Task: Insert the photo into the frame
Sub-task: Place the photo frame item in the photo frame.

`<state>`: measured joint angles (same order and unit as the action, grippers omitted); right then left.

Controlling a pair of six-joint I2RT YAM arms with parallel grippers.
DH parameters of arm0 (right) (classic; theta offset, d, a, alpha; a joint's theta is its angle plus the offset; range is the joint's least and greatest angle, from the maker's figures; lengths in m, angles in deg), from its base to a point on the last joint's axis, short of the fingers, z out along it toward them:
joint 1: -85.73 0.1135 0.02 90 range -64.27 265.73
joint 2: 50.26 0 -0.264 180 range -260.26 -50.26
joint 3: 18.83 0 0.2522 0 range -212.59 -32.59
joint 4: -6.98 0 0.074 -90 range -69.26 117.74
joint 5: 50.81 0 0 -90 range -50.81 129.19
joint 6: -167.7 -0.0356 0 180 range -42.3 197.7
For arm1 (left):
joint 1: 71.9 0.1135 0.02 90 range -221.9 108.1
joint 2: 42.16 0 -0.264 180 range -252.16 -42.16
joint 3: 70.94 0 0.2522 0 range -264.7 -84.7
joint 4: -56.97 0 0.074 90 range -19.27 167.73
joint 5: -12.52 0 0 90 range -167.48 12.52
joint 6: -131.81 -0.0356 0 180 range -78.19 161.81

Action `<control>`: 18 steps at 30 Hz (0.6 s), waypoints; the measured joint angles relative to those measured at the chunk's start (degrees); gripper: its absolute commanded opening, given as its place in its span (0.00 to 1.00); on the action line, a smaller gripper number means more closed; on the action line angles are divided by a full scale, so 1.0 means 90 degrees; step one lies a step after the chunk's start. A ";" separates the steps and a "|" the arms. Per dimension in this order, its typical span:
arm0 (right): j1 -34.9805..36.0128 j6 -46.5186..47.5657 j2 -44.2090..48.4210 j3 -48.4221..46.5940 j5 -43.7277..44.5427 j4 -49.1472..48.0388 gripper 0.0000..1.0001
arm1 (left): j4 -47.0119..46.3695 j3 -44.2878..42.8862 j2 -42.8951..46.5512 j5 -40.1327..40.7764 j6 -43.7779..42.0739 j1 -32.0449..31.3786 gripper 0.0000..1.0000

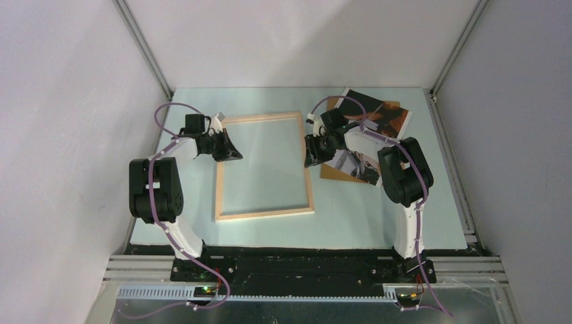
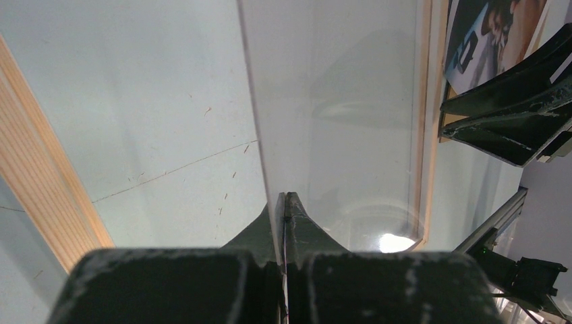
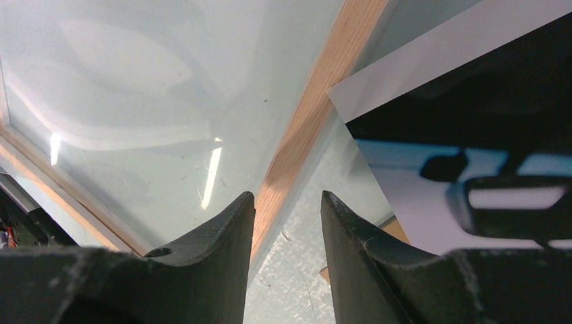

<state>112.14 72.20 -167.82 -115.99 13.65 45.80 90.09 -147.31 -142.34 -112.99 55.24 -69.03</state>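
The frame point(image 1: 266, 213), pale wood side up, lies flat in the middle of the table. A clear pane point(image 2: 337, 101) is tilted up out of it, its left edge raised. My left gripper point(image 1: 233, 154) is at the frame's left rail point(image 2: 40, 169), jaws shut point(image 2: 284, 199) on the pane's thin left edge. My right gripper point(image 1: 311, 158) is open and empty, jaws point(image 3: 287, 202) straddling the frame's right rail point(image 3: 317, 115) just above it. The photo point(image 1: 384, 118), picture side up, lies at the back right, partly under my right arm. It also shows in the right wrist view point(image 3: 472, 135) and the left wrist view point(image 2: 496, 27).
A brown backing board point(image 1: 330, 172) lies under the photo, its corner showing beside the frame's right rail point(image 3: 398, 229). My right gripper's fingers point(image 2: 512, 115) show across the pane in the left wrist view. Enclosure walls and metal posts ring the table.
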 measured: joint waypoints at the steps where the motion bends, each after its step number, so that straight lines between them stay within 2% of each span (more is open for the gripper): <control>1: 0.0000 0.0000 0.0000 0.0000 0.0000 0.0000 0.46 | 0.0000 0.0000 -0.0002 0.0000 -0.0002 0.0000 0.00; 18: 0.0012 0.0000 -0.0012 -0.0007 0.0000 0.0005 0.45 | 0.0005 -0.0002 -0.0117 0.0087 -0.0168 -0.0027 0.00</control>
<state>112.25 72.20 -167.93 -116.05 13.65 45.84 90.13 -147.33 -143.39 -112.20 53.73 -69.27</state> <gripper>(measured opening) 0.453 0.005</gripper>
